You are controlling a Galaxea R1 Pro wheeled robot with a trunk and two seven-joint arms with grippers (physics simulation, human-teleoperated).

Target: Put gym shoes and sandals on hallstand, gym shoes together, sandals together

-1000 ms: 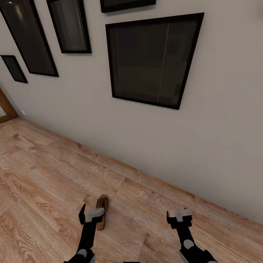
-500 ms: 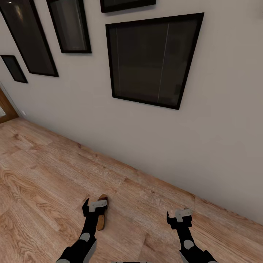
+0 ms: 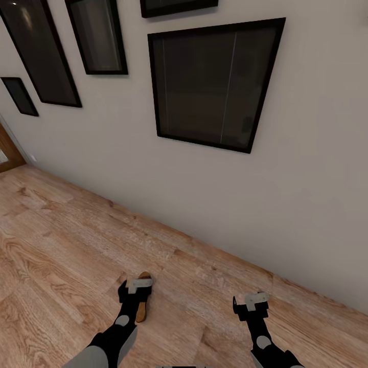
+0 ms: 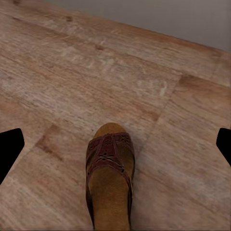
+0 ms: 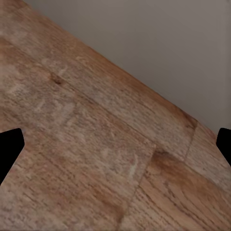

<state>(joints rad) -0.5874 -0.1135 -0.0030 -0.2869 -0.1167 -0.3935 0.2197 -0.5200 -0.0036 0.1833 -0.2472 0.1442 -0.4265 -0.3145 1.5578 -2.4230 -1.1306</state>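
Note:
One brown sandal [image 3: 141, 312] lies flat on the wood-plank corridor floor [image 3: 66, 240], its toe toward the wall. My left gripper [image 3: 135, 289] hangs open right over it and covers its middle. In the left wrist view the sandal [image 4: 109, 183], with its dark strap and tan footbed, sits centred between the spread black fingertips [image 4: 9, 148], which do not touch it. My right gripper [image 3: 250, 302] is open over bare floor [image 5: 96, 144], to the right of the sandal. The gym shoes, the other sandal and the hallstand are out of view.
A plain light wall [image 3: 153, 174] runs diagonally close ahead, hung with several dark framed pictures [image 3: 209, 82]. A wooden door frame [image 3: 7, 148] stands at the far left. Plank floor stretches to the left of the sandal.
My left arm has reached further forward and slightly right, so the gripper now covers more of the sandal. The right arm has stayed put.

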